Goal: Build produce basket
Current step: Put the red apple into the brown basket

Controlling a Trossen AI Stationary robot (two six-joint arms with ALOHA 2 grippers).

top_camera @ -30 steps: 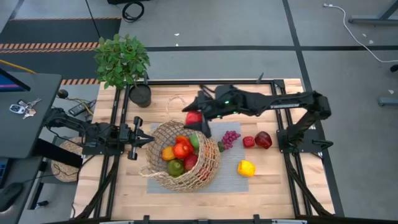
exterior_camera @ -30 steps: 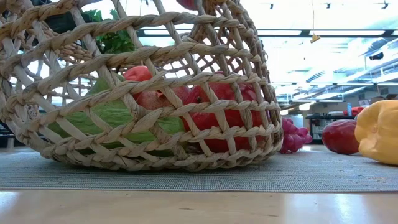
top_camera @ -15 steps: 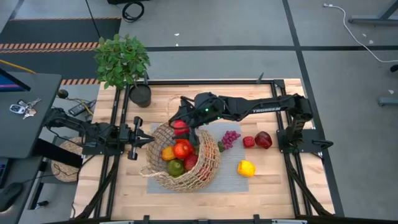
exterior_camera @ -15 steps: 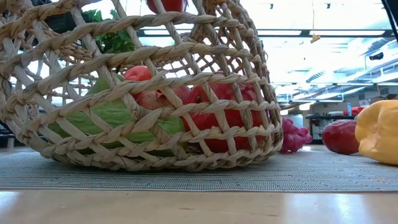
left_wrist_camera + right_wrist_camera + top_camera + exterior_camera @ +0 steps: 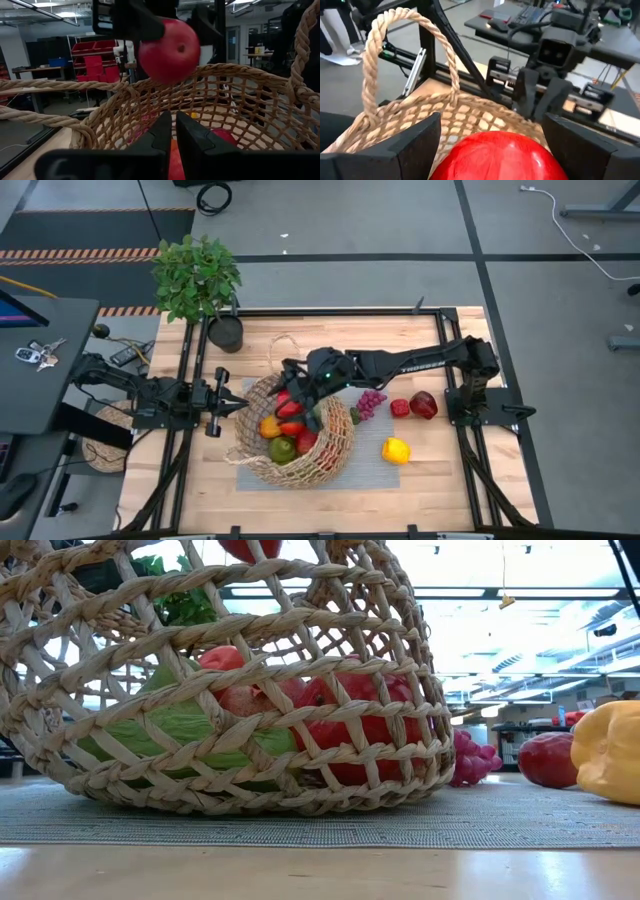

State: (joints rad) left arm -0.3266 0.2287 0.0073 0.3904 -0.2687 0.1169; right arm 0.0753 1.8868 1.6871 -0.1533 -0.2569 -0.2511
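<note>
We see the right gripper reaching in over the basket, its fingers spread wide around a red apple and holding it above the pile. In the left wrist view the apple hangs just over the basket rim, clear of the fruit below. The left gripper sits at the basket's left edge with its fingers pressed together and nothing between them; whether the tips touch the wicker we cannot quite tell.

The basket stands on a grey mat in the middle of the wooden table, already holding red, orange, yellow and green produce. Its looped handle rises beside the right gripper, so room on that side is tight. To the basket's right the mat and table are more open: purple grapes lie just beside the rim, then a small red piece, a dark red piece and a yellow pepper, the two red ones side by side. A potted plant stands at the table's far left corner.

White lettering runs along the right arm; it looks like the maker's name, though we cannot read it surely.
</note>
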